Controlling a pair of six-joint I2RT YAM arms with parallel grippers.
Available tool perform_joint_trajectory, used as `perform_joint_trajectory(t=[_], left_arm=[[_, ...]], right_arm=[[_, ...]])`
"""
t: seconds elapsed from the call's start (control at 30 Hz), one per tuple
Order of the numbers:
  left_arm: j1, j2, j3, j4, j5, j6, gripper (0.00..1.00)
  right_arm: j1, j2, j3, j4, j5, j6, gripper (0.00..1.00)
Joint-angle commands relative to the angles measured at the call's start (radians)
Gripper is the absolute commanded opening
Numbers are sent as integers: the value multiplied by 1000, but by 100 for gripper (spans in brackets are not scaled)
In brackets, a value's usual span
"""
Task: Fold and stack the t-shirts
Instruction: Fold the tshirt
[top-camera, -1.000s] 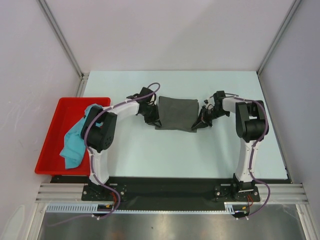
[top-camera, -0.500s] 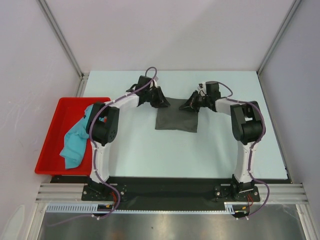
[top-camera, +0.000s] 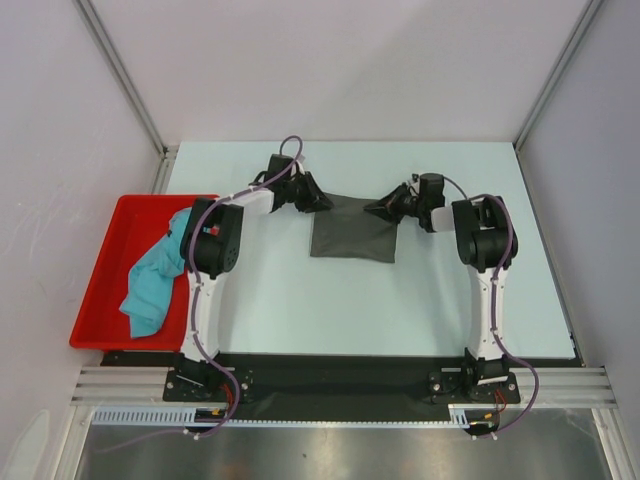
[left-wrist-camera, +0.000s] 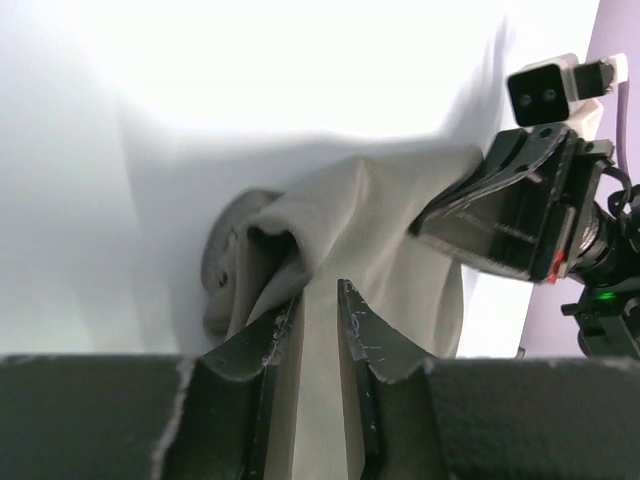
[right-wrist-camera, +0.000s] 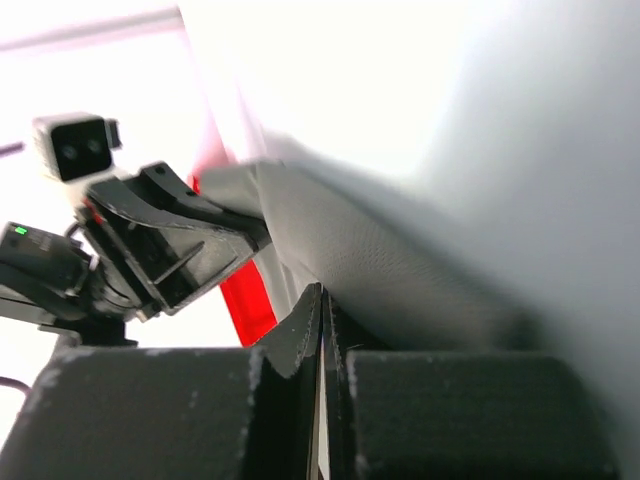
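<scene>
From above, my left fingers (top-camera: 318, 201) and right fingers (top-camera: 380, 209) are on the far part of the dark grey t-shirt (top-camera: 352, 232) on the worktop (top-camera: 430, 300). The teal t-shirt (top-camera: 150, 280) drapes over the red tray (top-camera: 100, 270). Left wrist: fingers part open over a grey fold. Right wrist: fingers pressed together on its edge.

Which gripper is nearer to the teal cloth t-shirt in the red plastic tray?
Left. The left gripper is at the dark grey t-shirt's far-left corner, right of the teal t-shirt; the right gripper is inward of its far-right corner, farther.
</scene>
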Motion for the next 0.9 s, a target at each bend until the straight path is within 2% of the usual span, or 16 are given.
perform_joint_trajectory(t=[0.0, 0.4, 0.53, 0.57, 0.63, 0.67, 0.7, 0.77, 0.8, 0.87], left_arm=[[15, 19, 44, 38, 21, 13, 25], [41, 110, 179, -2, 47, 20, 27], [48, 101, 237, -69, 40, 55, 29], [45, 86, 254, -106, 34, 67, 31], [40, 27, 254, -132, 29, 96, 35], [37, 8, 245, -145, 34, 104, 38], [37, -12, 236, -174, 38, 115, 43], [37, -79, 213, -220, 22, 153, 45], [37, -110, 173, -255, 17, 165, 46], [32, -208, 56, -245, 17, 181, 47]], right_arm=[[-47, 10, 37, 43, 52, 3, 1], [-136, 45, 58, 12, 86, 44, 2], [-149, 8, 72, -66, 74, -18, 2], [-174, -25, 86, -116, 72, -58, 3], [-178, -67, 168, -337, 82, -164, 3], [-176, -108, 202, -427, 91, -283, 5], [-170, -128, 245, -616, 114, -358, 5], [-159, -168, 339, -772, 144, -542, 9], [-158, -205, 359, -902, 178, -587, 10], [-116, -251, 376, -983, 187, -662, 12]])
